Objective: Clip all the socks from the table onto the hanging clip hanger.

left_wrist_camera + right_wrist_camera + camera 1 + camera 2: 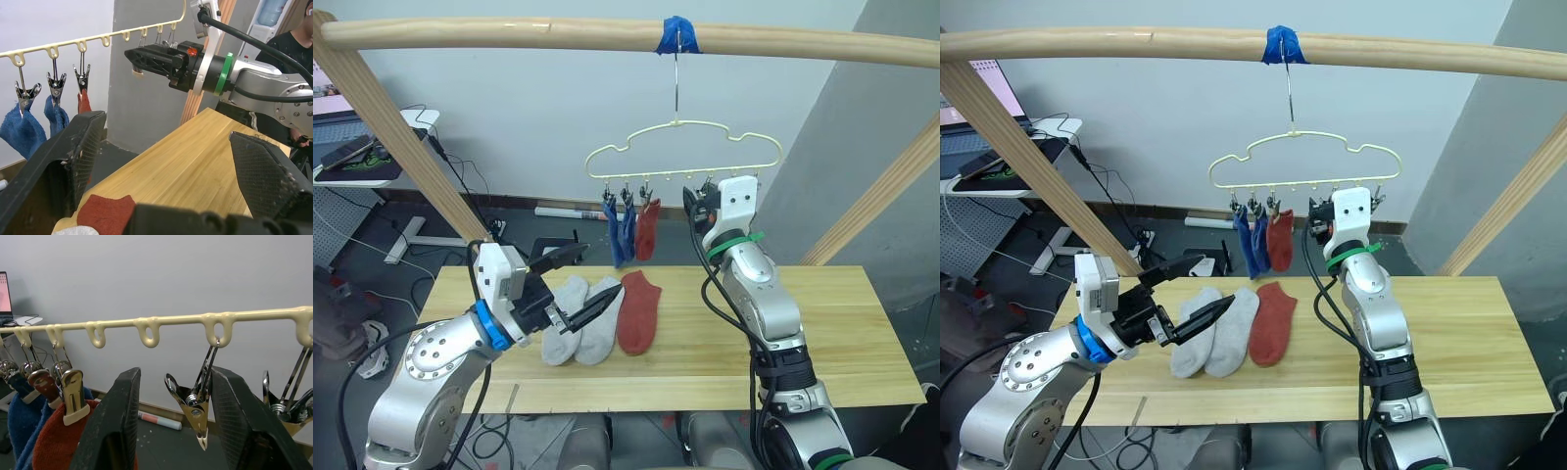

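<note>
On the pale plank counter [822, 323] lie two soft grey socks [579, 320] and one rust red sock [638, 310]. Two blue socks [621, 230] and a red one [648, 228] hang from the thin yellow-green clip hanger [683, 147]. My left end effector [576, 287] gapes empty above the grey pair; my right end effector [168, 426] straddles a metal clip [193, 406], unclenched.

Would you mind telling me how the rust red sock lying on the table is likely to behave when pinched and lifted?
The rust red sock lies flat on the table, so it probably droops limply, like the clipped red sock. It looks light and unlikely to slip.
</note>
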### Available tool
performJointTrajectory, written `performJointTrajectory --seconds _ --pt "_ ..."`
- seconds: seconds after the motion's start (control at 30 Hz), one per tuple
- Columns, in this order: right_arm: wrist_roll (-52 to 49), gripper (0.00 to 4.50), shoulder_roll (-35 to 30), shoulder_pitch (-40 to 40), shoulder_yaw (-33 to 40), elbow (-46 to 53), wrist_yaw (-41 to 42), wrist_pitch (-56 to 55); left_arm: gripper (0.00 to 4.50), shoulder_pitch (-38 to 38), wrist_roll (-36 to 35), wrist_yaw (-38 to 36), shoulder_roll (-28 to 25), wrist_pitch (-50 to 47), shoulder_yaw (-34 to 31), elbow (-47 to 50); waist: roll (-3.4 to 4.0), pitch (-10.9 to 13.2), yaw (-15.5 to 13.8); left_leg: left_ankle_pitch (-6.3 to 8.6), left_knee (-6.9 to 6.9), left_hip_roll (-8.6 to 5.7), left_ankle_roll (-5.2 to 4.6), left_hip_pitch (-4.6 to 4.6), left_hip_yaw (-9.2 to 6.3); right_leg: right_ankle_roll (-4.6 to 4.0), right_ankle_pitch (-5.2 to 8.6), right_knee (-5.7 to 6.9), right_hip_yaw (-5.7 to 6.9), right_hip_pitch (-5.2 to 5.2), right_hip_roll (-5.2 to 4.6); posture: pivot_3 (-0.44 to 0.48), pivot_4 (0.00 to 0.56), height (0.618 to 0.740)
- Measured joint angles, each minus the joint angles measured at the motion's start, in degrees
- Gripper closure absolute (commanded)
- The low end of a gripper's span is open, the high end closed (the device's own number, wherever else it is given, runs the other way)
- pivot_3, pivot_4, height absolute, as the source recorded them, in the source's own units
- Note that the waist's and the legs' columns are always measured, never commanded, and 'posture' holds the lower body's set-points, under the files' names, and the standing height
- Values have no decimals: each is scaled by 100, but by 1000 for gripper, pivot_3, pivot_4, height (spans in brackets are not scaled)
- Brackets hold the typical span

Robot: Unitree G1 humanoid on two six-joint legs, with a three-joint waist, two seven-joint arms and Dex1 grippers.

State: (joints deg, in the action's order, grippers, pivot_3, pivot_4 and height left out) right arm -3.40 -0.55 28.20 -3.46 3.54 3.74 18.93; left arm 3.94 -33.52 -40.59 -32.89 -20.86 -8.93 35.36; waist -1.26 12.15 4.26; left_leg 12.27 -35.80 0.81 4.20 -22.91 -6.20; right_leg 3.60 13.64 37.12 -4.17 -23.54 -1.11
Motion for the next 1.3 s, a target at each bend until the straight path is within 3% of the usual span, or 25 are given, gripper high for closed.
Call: performJointTrajectory --seconds 0.1,0.2,0.37,0.63,0.87,1.07,1.17,1.3 --pt "0 2329 0 0 0 0 -7 -2 0 1 0 9 5 -1 18 7 0 0 -1 0 0 0 0 0 0 0 0 0 0 0 0 11 161 740" --pt "-1 2956 2 8 1 -17 -9 -5 0 20 0 8 6 -1 71 23 0 0 -1 0 0 0 0 0 0 -1 1 0 0 0 0 10 160 740" --pt "-1 4408 -3 41 4 -67 -12 -21 0 23 0 13 6 -1 76 23 0 0 -1 0 0 0 0 0 0 -1 0 0 0 0 0 12 161 740" --pt "-18 4488 -86 49 39 -84 23 -22 0 54 14 60 38 -1 88 23 0 0 -2 0 0 0 0 0 0 -1 1 -1 0 0 0 7 166 740" --pt "-481 4488 -503 123 161 127 727 591 0 80 519 146 -66 -53 439 -166 1 1 3 0 1 0 -1 1 0 -2 2 0 0 0 1 -23 169 740" --pt "-1298 4488 -1494 146 251 633 1902 1638 0 -959 1846 413 190 -290 1824 -2113 10 4 -13 -1 -7 -5 -2 0 0 1 1 -3 1 7 0 -68 170 740" --pt "-1367 4488 -1739 214 249 625 2164 1696 0 -1807 2569 257 438 173 2507 -3529 7 3 7 -1 -8 -4 -3 -2 0 13 -7 -4 3 6 2 -109 178 740" --pt "-1369 4488 -1807 263 330 623 2172 1741 0 -2713 3100 136 858 1080 2815 -5189 10 3 82 0 0 -2 -5 -1 3 28 -15 -2 2 -1 2 -129 180 740"
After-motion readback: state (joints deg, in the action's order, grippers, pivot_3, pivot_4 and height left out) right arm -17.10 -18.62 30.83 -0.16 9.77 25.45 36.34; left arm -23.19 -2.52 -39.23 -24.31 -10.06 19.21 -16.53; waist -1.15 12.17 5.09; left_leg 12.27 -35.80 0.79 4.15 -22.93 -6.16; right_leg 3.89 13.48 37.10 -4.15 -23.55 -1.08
